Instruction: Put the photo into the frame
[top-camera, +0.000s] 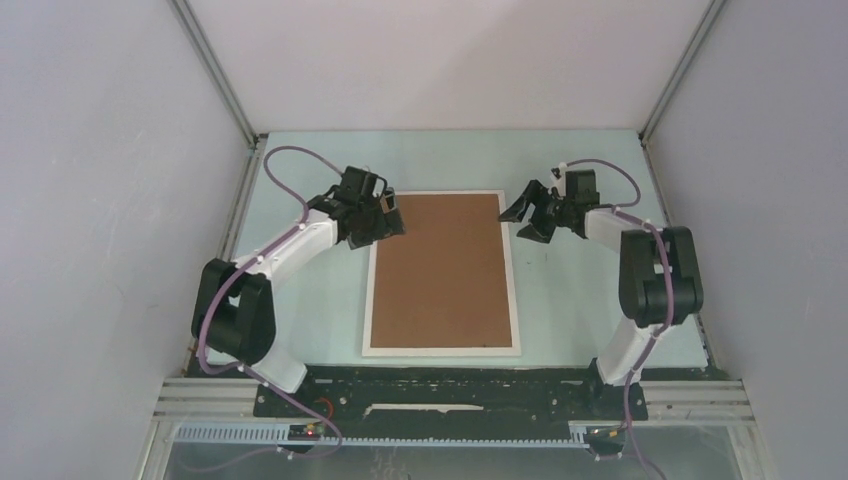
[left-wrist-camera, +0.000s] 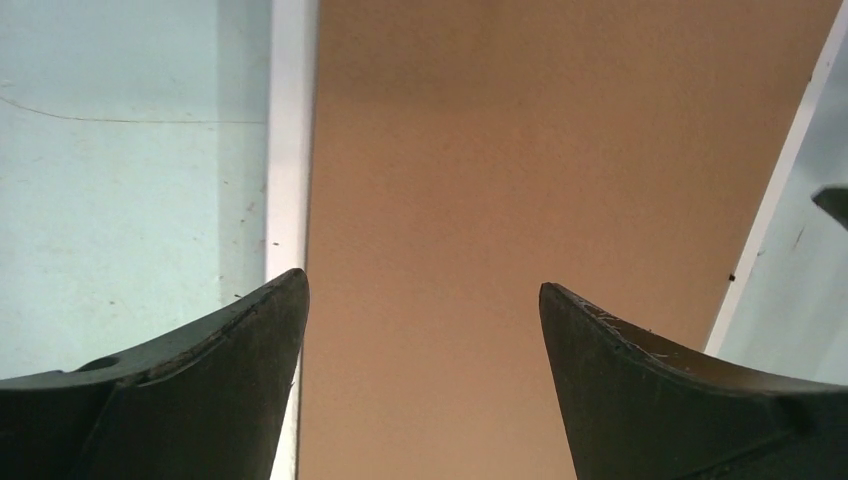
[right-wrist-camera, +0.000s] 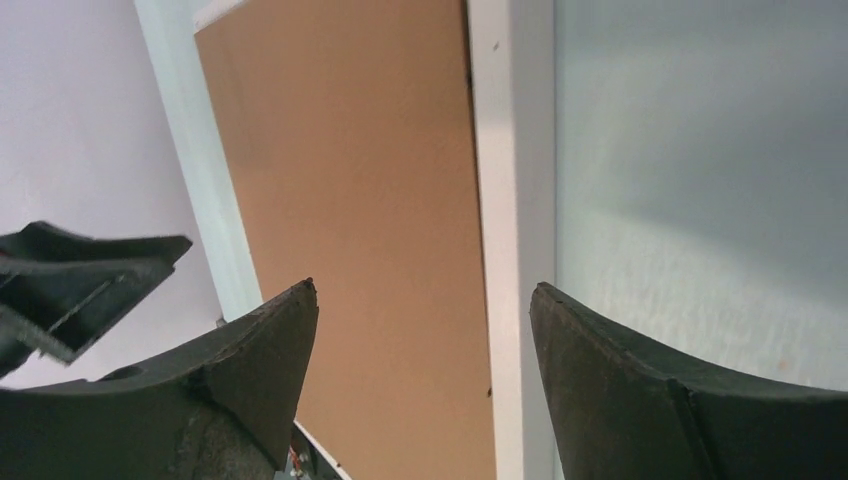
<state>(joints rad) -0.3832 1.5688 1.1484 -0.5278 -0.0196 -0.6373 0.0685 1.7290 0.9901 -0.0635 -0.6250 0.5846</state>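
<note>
The left end effector (left-wrist-camera: 422, 282) is wide open with nothing between its fingers, over the 11 o'clock corner of the frame (top-camera: 513, 285). The right end effector (right-wrist-camera: 424, 285), also spread wide and empty, is at the frame's 1 o'clock corner, its fingers straddling the white rim. The frame lies flat mid-desk (top-camera: 585, 300), and a plain brown backing board (top-camera: 440, 270) fills its opening edge to edge. The photo shows in no view; whether it lies under the board cannot be told.
</note>
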